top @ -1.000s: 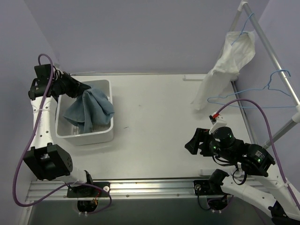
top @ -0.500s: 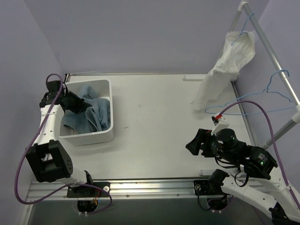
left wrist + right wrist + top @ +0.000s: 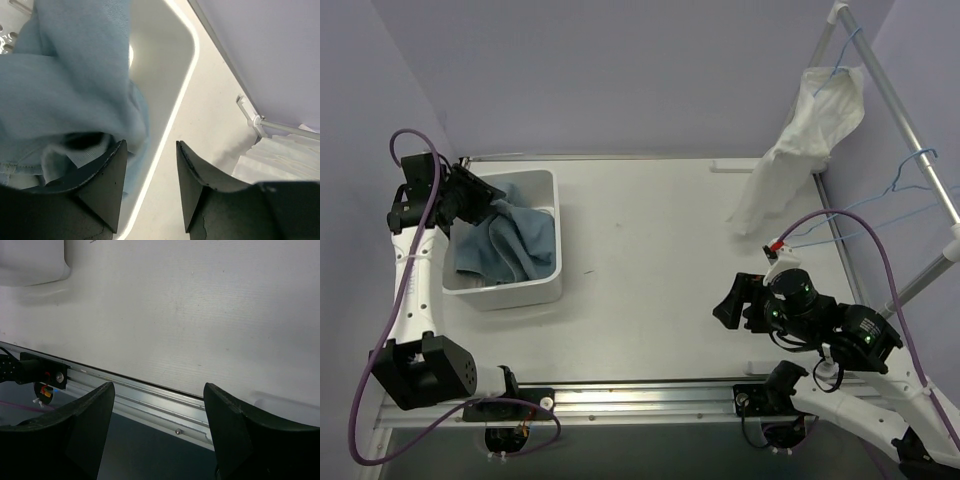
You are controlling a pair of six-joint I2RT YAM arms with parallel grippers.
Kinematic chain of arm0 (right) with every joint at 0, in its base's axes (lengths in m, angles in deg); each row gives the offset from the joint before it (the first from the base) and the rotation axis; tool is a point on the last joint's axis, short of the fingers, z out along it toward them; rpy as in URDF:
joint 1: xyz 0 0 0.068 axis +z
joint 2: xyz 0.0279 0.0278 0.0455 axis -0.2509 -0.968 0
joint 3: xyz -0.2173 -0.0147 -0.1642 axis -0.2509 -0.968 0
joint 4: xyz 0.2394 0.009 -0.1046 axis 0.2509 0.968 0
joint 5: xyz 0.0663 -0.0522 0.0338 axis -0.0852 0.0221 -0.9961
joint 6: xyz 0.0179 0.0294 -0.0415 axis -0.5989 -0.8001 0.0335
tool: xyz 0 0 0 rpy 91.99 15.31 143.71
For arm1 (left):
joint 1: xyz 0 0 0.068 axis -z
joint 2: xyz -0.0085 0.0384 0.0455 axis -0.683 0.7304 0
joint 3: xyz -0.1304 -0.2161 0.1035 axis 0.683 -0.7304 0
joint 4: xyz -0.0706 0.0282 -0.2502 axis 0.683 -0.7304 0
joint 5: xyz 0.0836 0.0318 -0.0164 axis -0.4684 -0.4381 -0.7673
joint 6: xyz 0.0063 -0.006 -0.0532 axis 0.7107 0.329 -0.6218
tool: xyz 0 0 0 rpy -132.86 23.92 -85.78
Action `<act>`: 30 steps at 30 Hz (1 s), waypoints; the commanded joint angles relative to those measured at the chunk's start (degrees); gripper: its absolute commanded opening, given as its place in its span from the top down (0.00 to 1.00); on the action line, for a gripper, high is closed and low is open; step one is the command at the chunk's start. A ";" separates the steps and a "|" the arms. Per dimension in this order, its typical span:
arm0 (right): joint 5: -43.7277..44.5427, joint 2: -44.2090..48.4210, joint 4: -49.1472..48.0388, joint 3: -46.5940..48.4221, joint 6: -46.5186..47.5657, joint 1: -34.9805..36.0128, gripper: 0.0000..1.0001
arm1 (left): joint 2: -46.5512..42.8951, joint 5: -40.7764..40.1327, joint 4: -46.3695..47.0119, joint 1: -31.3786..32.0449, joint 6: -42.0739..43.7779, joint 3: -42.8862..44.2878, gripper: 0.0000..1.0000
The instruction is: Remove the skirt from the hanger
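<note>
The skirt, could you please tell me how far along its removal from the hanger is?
Done, it seems: the blue skirt lies in the white bin, and a blue hanger hangs bare at the right. In hand: the left claw stands open right above the skirt, gripping nothing; the right claw is open over the table. Left: probably only drawing the left arm clear.

The skirt (image 3: 505, 245) lies in the bin (image 3: 552, 288) at the worktop's (image 3: 660, 260) left. On the rack (image 3: 895, 105) at right, a hanger (image 3: 917, 152) hangs nearer, with a garment (image 3: 800, 140) behind it, seemingly on another hanger.
</note>
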 commanded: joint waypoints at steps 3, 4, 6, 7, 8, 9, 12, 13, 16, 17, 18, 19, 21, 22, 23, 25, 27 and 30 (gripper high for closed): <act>1.56 -2.12 0.55 2.46 1.63 0.28 0.32 | -2.67 -0.24 -0.22 0.06 -1.94 2.80 0.47; 1.48 -2.12 0.55 2.55 1.63 0.28 0.32 | -3.19 -1.12 -0.22 0.15 -3.08 1.75 0.43; 1.56 -2.12 0.64 2.46 1.63 0.28 0.32 | -4.68 -1.74 0.75 0.32 -3.70 1.22 0.43; 1.56 -2.03 0.73 2.38 1.63 0.28 0.32 | -5.04 -2.96 0.23 0.85 -3.62 1.56 0.38; 1.56 -1.86 0.81 2.29 1.63 0.28 0.32 | -5.31 -4.36 -0.04 1.55 -3.10 2.26 0.39; 1.48 -1.77 0.99 2.20 1.63 0.28 0.32 | -5.83 -7.77 0.31 2.51 -2.48 3.83 0.41; 1.39 -1.86 1.52 2.20 1.63 0.28 0.32 | -5.40 -12.80 2.59 8.74 0.59 8.57 0.46; 1.48 -1.86 1.69 2.11 1.63 0.28 0.32 | -4.53 -12.82 5.29 12.94 2.52 9.90 0.46; 1.65 -1.68 2.05 2.20 1.63 0.28 0.32 | 0.83 -11.60 9.42 20.68 7.25 17.52 0.49; 1.65 -1.68 2.13 2.20 1.54 0.19 0.32 | 3.71 -10.80 11.10 22.63 8.41 19.30 0.49; 1.74 -1.68 2.31 2.20 1.46 0.28 0.32 | 5.14 -8.79 13.56 24.22 9.38 20.71 0.49; 1.65 -1.68 2.48 2.29 1.37 0.28 0.32 | 6.80 -5.29 19.85 25.80 10.96 21.77 0.49; 1.74 -1.42 3.01 2.02 0.84 0.28 0.32 | 13.39 2.46 22.63 30.28 12.11 27.64 0.51; 1.83 -1.42 3.36 2.02 0.58 0.28 0.32 | 16.11 3.69 21.68 31.95 14.73 30.89 0.51; 1.83 -1.15 3.54 2.02 0.14 0.28 0.32 | 21.79 6.75 20.71 34.75 15.88 38.32 0.51; 1.65 -0.98 4.24 2.02 -0.47 0.28 0.32 | 27.62 9.06 16.34 37.49 18.95 46.70 0.51; 1.48 -0.36 4.77 2.11 -1.53 0.28 0.32 | 36.20 10.38 12.55 41.69 21.86 60.45 0.51; 0.43 0.43 5.82 1.41 -2.50 0.28 0.32 | 46.00 10.56 7.96 46.27 25.38 75.24 0.51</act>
